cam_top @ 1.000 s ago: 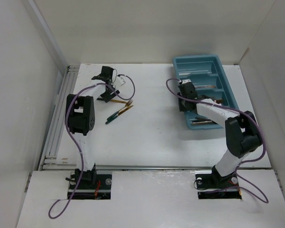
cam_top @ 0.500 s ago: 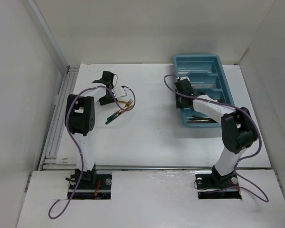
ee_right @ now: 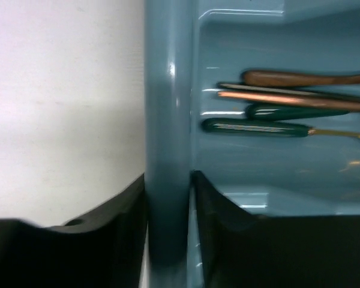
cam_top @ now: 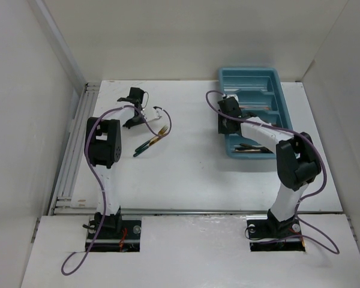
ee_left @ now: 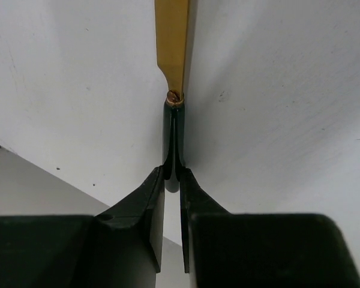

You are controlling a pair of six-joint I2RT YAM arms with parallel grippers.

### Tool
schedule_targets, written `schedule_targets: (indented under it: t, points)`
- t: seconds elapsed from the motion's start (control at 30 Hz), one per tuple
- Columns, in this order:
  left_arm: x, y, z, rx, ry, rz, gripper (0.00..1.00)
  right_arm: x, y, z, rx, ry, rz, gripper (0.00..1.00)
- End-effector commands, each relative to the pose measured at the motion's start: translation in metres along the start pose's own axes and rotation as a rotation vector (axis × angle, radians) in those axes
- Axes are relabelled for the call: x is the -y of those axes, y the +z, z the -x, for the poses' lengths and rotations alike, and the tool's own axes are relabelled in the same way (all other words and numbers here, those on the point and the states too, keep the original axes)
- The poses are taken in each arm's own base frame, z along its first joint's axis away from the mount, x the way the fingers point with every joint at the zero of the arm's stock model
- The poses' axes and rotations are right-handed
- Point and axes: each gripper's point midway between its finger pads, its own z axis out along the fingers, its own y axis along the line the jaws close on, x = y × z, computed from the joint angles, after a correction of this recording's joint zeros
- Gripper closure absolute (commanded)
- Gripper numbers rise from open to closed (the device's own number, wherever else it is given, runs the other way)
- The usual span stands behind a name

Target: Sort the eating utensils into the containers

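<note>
Utensils lie in two places. A slim gold-bladed utensil with a dark green handle (ee_left: 172, 141) points away over the white tabletop (ee_left: 276, 90) on the far left side. The left gripper (ee_left: 172, 180) has its black fingers pinched together on the end of that handle. Just to its right in the overhead view, more slim green-and-gold pieces (cam_top: 149, 143) lie loose on the table. On the far right side, the rectangular teal-blue plastic cutlery tray (cam_top: 249, 74) holds more. The right wrist view shows two dark green handles (ee_right: 255, 127), a copper stick (ee_right: 288, 99) and a brown handle (ee_right: 300, 78) lying side by side in one compartment. The right gripper (ee_right: 168, 177) straddles the tray's left wall, one finger outside and one inside, both pressed against the plastic.
</note>
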Motion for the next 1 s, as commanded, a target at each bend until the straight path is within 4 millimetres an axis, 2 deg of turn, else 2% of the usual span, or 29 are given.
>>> schedule_targets:
  t: [0.0,0.03,0.07,0.1,0.17,0.2,0.27,0.3,0.37,0.4,0.47,0.5,0.57,0.6,0.63,0.7,0.73,0.8,0.83,0.87,0.93,0.97]
  points:
    - [0.023,0.001,0.010,0.052,-0.066,-0.121,1.00,-0.045,-0.021,0.053,0.123,0.119,0.186,0.57]
    - [0.014,-0.007,0.016,0.077,-0.080,-0.099,1.00,-0.044,-0.024,0.056,0.132,0.112,0.188,0.51]
    - [0.010,-0.013,0.017,0.082,-0.108,-0.090,1.00,-0.044,-0.028,0.061,0.150,0.117,0.195,0.39]
    - [0.008,-0.015,0.022,0.107,-0.124,-0.091,1.00,-0.045,-0.031,0.061,0.157,0.106,0.209,0.35]
    - [-0.013,-0.036,0.034,0.165,-0.164,-0.047,1.00,-0.044,-0.052,0.080,0.224,0.113,0.231,0.29]
    - [-0.014,-0.041,0.041,0.201,-0.184,-0.061,1.00,-0.043,-0.059,0.085,0.243,0.103,0.235,0.22]
    - [-0.032,-0.074,0.067,0.281,-0.234,-0.020,1.00,-0.036,-0.087,0.109,0.323,0.108,0.238,0.15]
    - [-0.037,-0.083,0.080,0.314,-0.246,-0.007,1.00,-0.031,-0.100,0.120,0.364,0.095,0.229,0.09]
    - [-0.043,-0.111,0.106,0.381,-0.276,0.016,1.00,-0.008,-0.119,0.136,0.430,0.102,0.184,0.08]
    - [-0.048,-0.135,0.138,0.458,-0.256,0.050,1.00,0.005,-0.141,0.146,0.484,0.089,0.171,0.08]
    - [-0.052,-0.162,0.174,0.544,-0.253,0.092,1.00,0.031,-0.156,0.148,0.525,0.088,0.106,0.08]
    - [-0.050,-0.184,0.214,0.630,-0.234,0.122,1.00,0.042,-0.181,0.152,0.579,0.092,0.090,0.08]
    - [-0.048,-0.208,0.254,0.731,-0.223,0.158,1.00,0.077,-0.199,0.150,0.624,0.101,-0.014,0.07]
    - [-0.051,-0.214,0.280,0.797,-0.217,0.191,1.00,0.089,-0.218,0.141,0.653,0.105,-0.037,0.07]
    - [-0.041,-0.234,0.312,0.872,-0.192,0.206,1.00,0.101,-0.226,0.137,0.669,0.097,-0.073,0.07]
    - [-0.041,-0.245,0.337,0.913,-0.202,0.276,1.00,0.119,-0.239,0.123,0.679,0.110,-0.134,0.07]
    - [-0.043,-0.255,0.357,0.957,-0.224,0.322,1.00,0.126,-0.265,0.125,0.739,0.139,-0.131,0.05]
    - [-0.046,-0.260,0.358,0.969,-0.274,0.313,1.00,0.133,-0.278,0.123,0.765,0.090,-0.139,0.04]
    - [-0.041,-0.255,0.355,0.946,-0.269,0.296,1.00,0.134,-0.287,0.124,0.786,0.069,-0.132,0.01]
    - [-0.050,-0.245,0.338,0.906,-0.289,0.300,0.94,0.134,-0.286,0.122,0.775,0.022,-0.141,0.00]
    - [-0.064,-0.228,0.308,0.839,-0.371,0.302,0.55,0.129,-0.292,0.124,0.774,-0.037,-0.113,0.00]
    - [-0.082,-0.201,0.270,0.748,-0.417,0.293,0.17,0.124,-0.286,0.125,0.762,-0.070,-0.096,0.00]
